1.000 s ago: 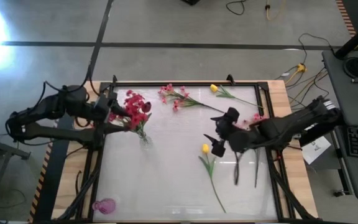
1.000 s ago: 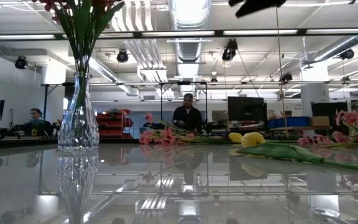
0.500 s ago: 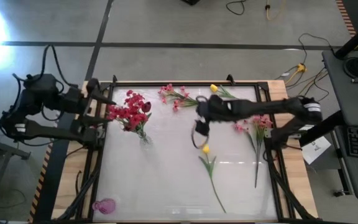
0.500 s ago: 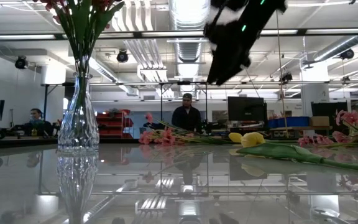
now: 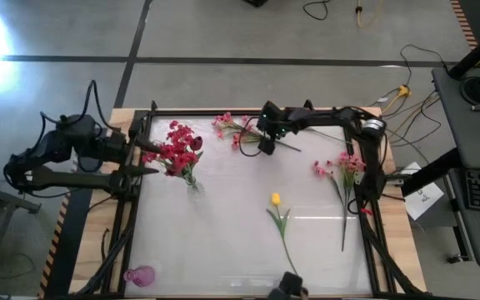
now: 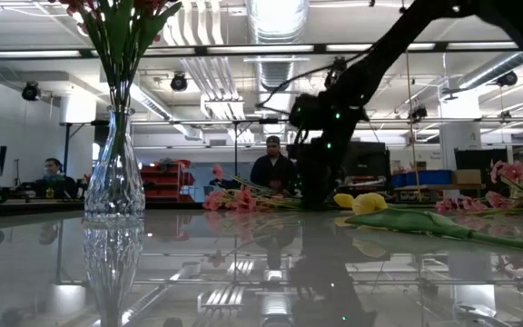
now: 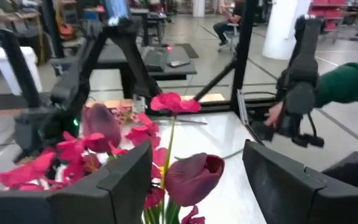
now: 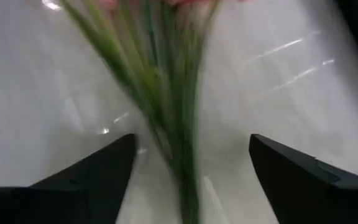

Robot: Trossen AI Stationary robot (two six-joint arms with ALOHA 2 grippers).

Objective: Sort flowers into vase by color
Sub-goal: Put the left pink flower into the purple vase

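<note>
The right end effector hangs directly over the pink spray at the worktop's far edge — fingers spread, stem between them. The stem's long axis runs left–right; the left end effector, also spread, waits by the red flowers.

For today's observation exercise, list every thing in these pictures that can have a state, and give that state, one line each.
Clear vase: upright, holding red flowers.
Pink spray: lying flat, stem between the right gripper's fingers.
Second pink spray: lying flat.
Yellow tulip: lying flat.
Right gripper: open, over the pink spray.
Left gripper: open, beside the red flowers.
</note>
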